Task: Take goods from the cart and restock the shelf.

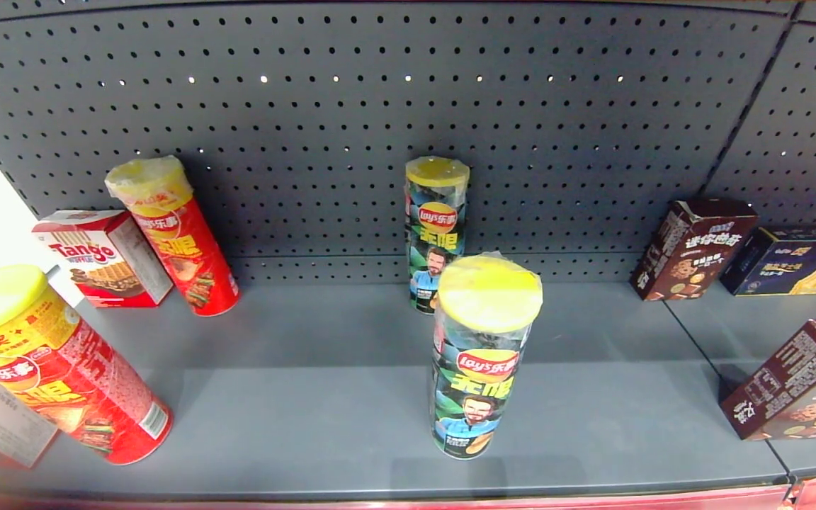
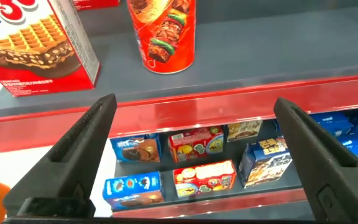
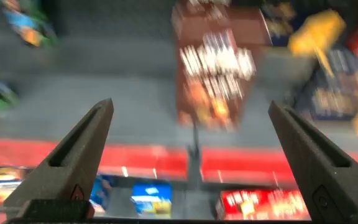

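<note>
Grey pegboard (image 1: 380, 85) backs a grey shelf (image 1: 323, 397) with a red front lip. In the head view, the front green can (image 1: 479, 361) stands upright at centre, and the rear green can (image 1: 435, 234) stands apart at its 12 o'clock. Front red can (image 1: 61, 368) at 8 o'clock, rear red can (image 1: 174, 237) at 10 o'clock, with the wafer box (image 1: 107, 258) just beside it. Brown boxes sit at 2 o'clock (image 1: 695, 248) and 4 o'clock (image 1: 797, 379). Left gripper (image 2: 194, 106): fingers apart, empty, before the lip. Right gripper (image 3: 190, 107): fingers apart, empty, facing a brown box.

Before me the grey shelf (image 1: 309, 389) carries a near green can (image 1: 479, 361) and a far green can (image 1: 435, 234) mid-shelf, a red can (image 1: 174, 237) and wafer box (image 1: 103, 258) far left, and a brown box (image 1: 691, 248) far right.
</note>
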Robot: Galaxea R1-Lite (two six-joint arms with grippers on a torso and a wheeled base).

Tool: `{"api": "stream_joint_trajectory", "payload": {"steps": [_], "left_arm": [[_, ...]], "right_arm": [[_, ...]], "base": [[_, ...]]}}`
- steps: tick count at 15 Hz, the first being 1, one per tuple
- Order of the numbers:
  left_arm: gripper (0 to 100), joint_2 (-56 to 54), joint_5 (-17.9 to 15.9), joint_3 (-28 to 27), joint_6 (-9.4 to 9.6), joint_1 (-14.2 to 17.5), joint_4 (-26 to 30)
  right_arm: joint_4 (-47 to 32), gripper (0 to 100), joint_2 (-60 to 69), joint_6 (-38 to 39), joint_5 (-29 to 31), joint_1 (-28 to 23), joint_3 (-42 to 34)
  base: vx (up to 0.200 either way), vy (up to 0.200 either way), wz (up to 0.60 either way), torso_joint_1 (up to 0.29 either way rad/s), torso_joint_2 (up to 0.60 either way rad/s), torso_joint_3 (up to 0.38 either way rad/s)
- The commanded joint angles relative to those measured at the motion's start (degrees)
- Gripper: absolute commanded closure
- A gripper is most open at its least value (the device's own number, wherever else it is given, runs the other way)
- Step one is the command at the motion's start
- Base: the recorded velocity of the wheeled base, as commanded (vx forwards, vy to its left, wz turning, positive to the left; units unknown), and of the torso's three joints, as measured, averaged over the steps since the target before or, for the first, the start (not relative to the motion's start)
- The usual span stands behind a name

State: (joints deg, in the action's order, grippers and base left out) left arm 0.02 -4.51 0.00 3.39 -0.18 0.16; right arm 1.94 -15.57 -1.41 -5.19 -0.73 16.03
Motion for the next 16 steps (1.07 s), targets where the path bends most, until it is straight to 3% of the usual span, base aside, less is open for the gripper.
{"api": "stream_joint_trajectory", "payload": {"steps": [1, 4, 6, 7, 11, 16], "left_arm": [[0, 0.24, 0.03, 0.00, -0.05, 0.01, 0.02], [0, 0.24, 0.03, 0.00, -0.14, 0.01, 0.02], [0, 0.24, 0.03, 0.00, -0.14, 0.01, 0.02], [0, 0.24, -0.06, 0.00, -0.14, 0.01, 0.02], [0, 0.24, 0.03, 0.00, -0.58, 0.01, 0.02], [0, 0.24, -0.06, 0.00, -0.49, 0.01, 0.02]], "right_arm": [[0.87, 0, -18.62, -1.22, -4.39, 2.05, 13.06], [1.23, 0, -30.66, -4.04, -4.04, 9.17, 23.34], [1.23, 0, -35.85, -4.30, -4.12, 12.60, 26.68], [1.40, 0, -39.54, -4.74, -3.95, 16.99, 27.65], [5.62, 0, -48.77, -5.44, -0.96, 27.45, 27.74], [6.94, 0, -56.33, -5.44, -0.78, 33.34, 27.48]], "base": [[0.000, 0.000, 0.00, 0.000, 0.00, 0.000], [0.000, 0.000, 0.00, 0.000, 0.00, 0.000], [0.000, 0.000, 0.00, 0.000, 0.00, 0.000], [0.000, 0.000, 0.00, 0.000, 0.00, 0.000], [0.000, 0.000, 0.00, 0.000, 0.00, 0.000], [0.000, 0.000, 0.00, 0.000, 0.00, 0.000]]}}
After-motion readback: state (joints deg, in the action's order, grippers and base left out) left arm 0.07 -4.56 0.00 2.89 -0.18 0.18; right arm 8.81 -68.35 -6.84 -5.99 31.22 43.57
